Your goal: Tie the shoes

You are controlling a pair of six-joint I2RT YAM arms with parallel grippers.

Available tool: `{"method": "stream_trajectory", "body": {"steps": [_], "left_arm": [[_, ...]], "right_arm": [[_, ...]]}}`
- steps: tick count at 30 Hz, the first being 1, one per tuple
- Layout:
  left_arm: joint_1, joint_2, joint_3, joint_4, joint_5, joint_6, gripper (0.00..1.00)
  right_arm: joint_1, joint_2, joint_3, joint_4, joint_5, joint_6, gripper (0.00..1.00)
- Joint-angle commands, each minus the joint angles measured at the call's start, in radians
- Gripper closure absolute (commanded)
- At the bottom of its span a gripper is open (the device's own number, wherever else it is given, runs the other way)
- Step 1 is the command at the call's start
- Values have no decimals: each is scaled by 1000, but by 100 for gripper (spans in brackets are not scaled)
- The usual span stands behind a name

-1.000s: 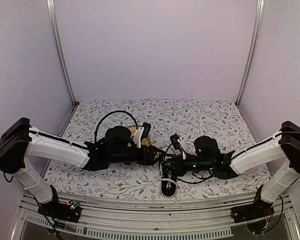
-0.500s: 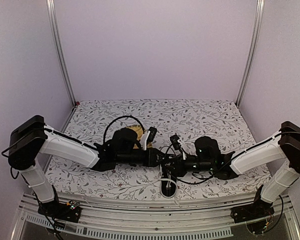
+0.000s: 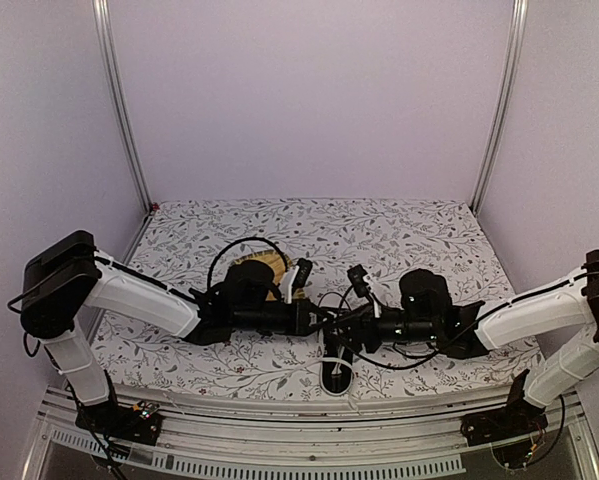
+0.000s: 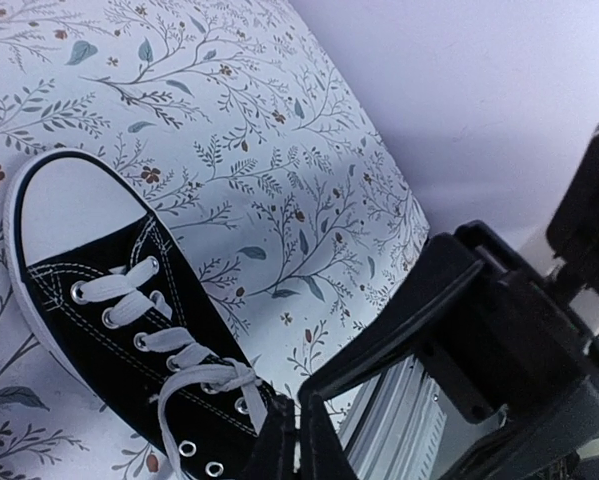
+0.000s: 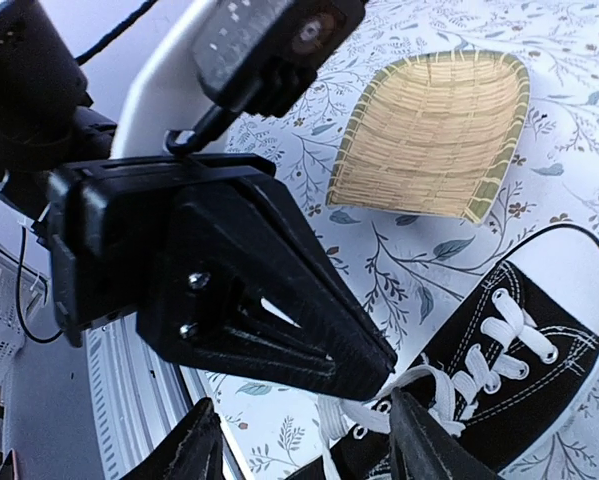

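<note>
Black canvas sneaker, left gripper pressed together at its white laces, right gripper spread astride them

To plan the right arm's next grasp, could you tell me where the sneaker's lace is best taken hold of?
Probably the loose lace loop by the sneaker's top eyelets, beside the shut left end effector; come from above, since it stands off the tongue.

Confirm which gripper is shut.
The left gripper: its jaws meet, tips by the laces of the shoe. On the right gripper the fingers stand apart.
</note>
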Motion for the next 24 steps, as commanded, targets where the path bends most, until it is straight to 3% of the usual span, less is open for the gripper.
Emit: {"method": "stream_trajectory", "body": {"steps": [1, 8, 13, 24], "left_arm": [[14, 3, -9, 16, -8, 0, 100], [14, -1, -13, 9, -16, 4, 100], [14, 3, -14, 10, -12, 4, 100], [14, 12, -11, 14, -8, -2, 100]], "right_arm": [[7, -120, -41, -155, 32, -42, 43], [7, -174, -116, -271, 36, 53, 46], [7, -103, -101, -241, 4, 94, 57], [8, 50, 0, -211, -45, 45, 70]]}}
